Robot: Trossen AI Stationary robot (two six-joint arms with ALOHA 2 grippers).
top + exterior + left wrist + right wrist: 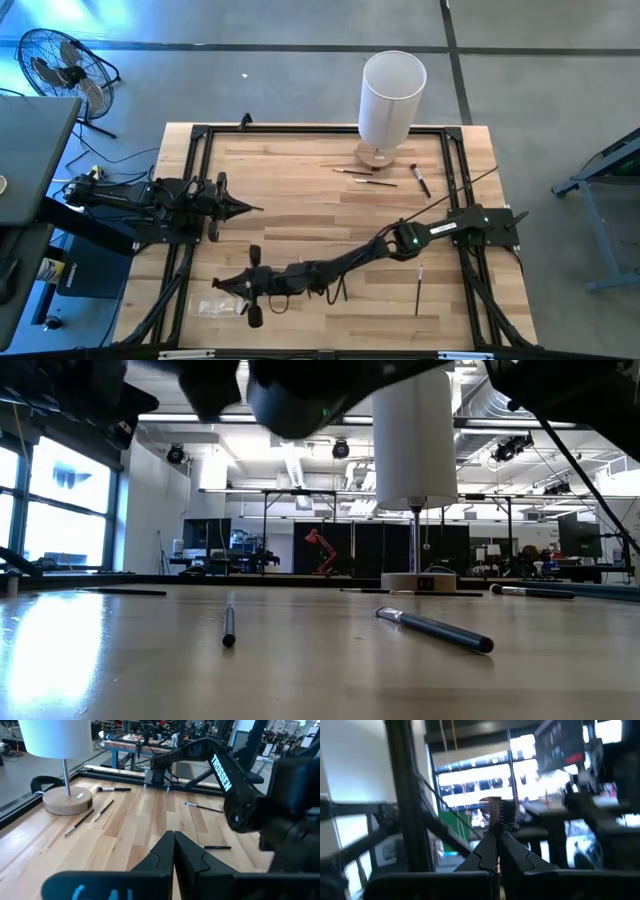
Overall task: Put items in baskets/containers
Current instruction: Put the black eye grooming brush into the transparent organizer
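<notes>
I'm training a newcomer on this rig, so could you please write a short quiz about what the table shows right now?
1. True or false: the left gripper is shut and empty.
2. What stands at the wooden table's far edge? A) a metal bucket B) a white cylindrical-shade lamp on a round wooden base C) a cardboard box
3. Fill in: the right gripper, near the clear flat plastic tray, is shut on a dark ____.
Key: 1 true; 2 B; 3 hair claw clip.
</notes>
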